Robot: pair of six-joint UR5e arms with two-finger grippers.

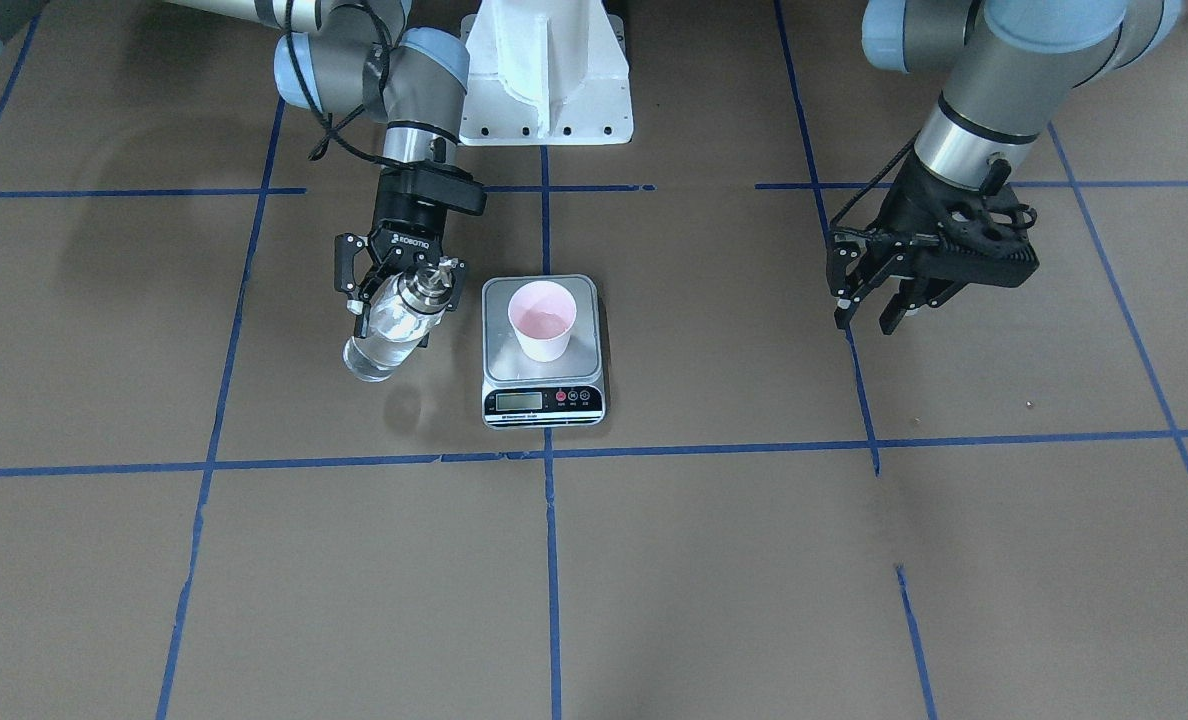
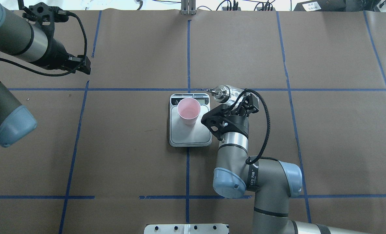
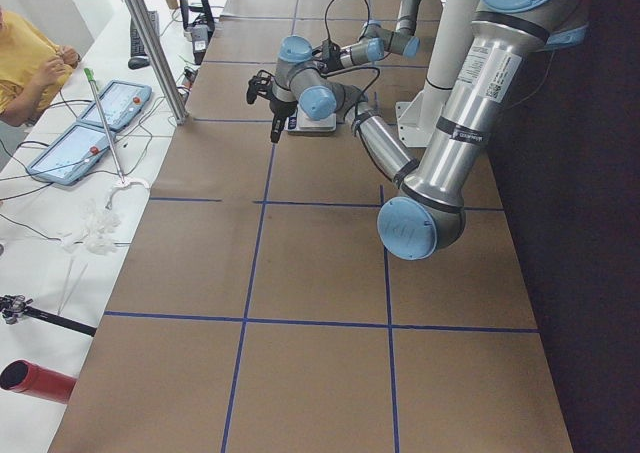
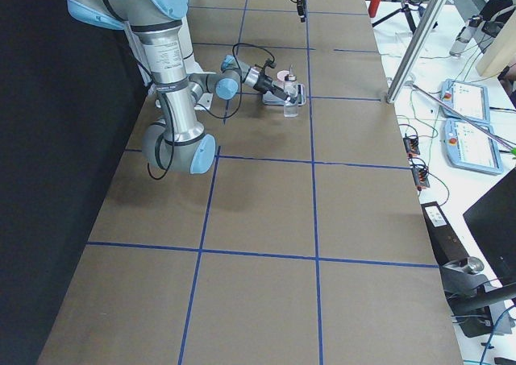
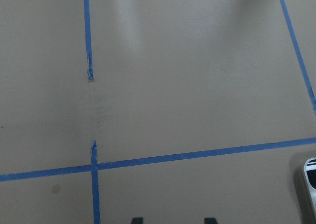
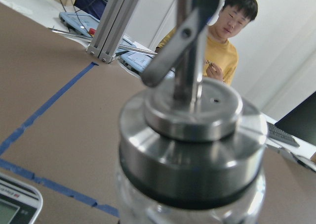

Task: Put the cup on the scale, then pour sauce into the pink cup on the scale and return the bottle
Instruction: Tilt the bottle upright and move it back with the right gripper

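Note:
The pale pink cup [image 1: 542,322] stands upright on the steel platform of the scale [image 1: 514,365], toward its display end in the overhead view [image 2: 188,111]. My right gripper [image 1: 394,305] is shut on the clear glass bottle [image 1: 386,330] just beside the scale and holds it tilted above the table. Its metal spout [image 2: 211,91] points toward the scale. Clear liquid shows in the bottle's lower part. In the right wrist view the bottle's metal collar [image 6: 190,155] fills the middle of the frame. My left gripper [image 1: 869,312] hangs open and empty, far from the scale.
Brown paper with a grid of blue tape [image 1: 547,455] covers the table. The robot's white base [image 1: 546,70] stands behind the scale. A corner of the scale [image 5: 310,184] shows in the left wrist view. A person in yellow [image 6: 222,46] sits beyond the table's end.

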